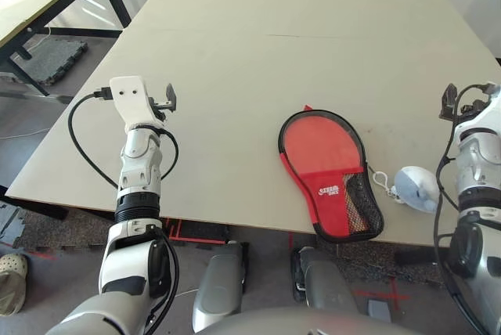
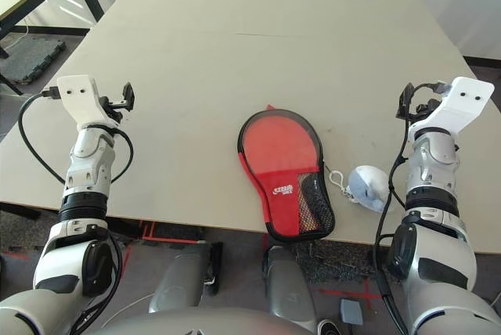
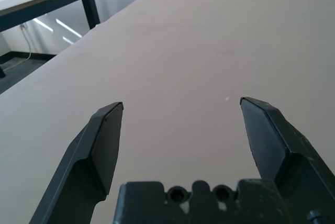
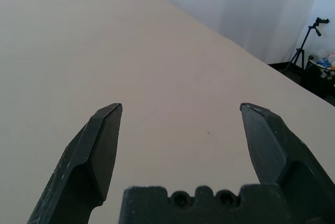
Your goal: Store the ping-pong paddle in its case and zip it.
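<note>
Left eye view: case (image 1: 332, 174) lies red side up, mesh pocket toward 5 o'clock; left gripper (image 3: 180, 111) and right gripper (image 4: 180, 113) both spread wide, empty.

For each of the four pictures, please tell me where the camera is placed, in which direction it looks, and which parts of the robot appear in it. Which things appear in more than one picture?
Left eye view: on the head, looking forward and down at the table; shows both forearms and the case.
Right eye view: same head camera, same scene, with the pale tag beside the case.
Left wrist view: on the left wrist, looking along the open left gripper across bare tabletop.
Right wrist view: on the right wrist, looking along the open right gripper across tabletop.
Shared: both eye views show case, tag and arms.
</note>
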Motion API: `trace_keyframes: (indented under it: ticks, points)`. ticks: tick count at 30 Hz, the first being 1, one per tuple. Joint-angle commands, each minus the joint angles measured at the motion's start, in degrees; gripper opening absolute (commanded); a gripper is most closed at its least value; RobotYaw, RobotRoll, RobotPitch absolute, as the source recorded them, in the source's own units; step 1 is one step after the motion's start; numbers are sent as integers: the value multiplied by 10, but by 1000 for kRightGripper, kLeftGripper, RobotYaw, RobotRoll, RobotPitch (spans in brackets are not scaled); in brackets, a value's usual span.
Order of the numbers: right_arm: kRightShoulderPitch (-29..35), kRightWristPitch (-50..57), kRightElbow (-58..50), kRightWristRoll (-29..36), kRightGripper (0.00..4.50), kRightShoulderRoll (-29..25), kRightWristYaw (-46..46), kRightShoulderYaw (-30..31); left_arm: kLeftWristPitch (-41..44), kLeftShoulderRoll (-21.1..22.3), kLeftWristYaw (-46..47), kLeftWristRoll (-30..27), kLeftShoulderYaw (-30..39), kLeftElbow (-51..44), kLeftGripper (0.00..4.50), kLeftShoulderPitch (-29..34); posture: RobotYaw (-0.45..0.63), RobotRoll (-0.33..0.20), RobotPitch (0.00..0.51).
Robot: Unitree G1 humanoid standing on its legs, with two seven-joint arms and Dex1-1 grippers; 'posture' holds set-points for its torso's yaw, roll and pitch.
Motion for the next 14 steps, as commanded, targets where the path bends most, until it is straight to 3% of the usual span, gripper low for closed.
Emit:
trace_keyframes:
  ticks: [1,14]
  points:
    - [13,-5,5,2,4474,6,-3,3,-15,-1,-15,-14,-10,25,4500,-14,129,0,104]
    - [120,37,-145,9,4474,45,-51,2,-51,16,-27,-25,-14,94,4500,-42,38,0,116]
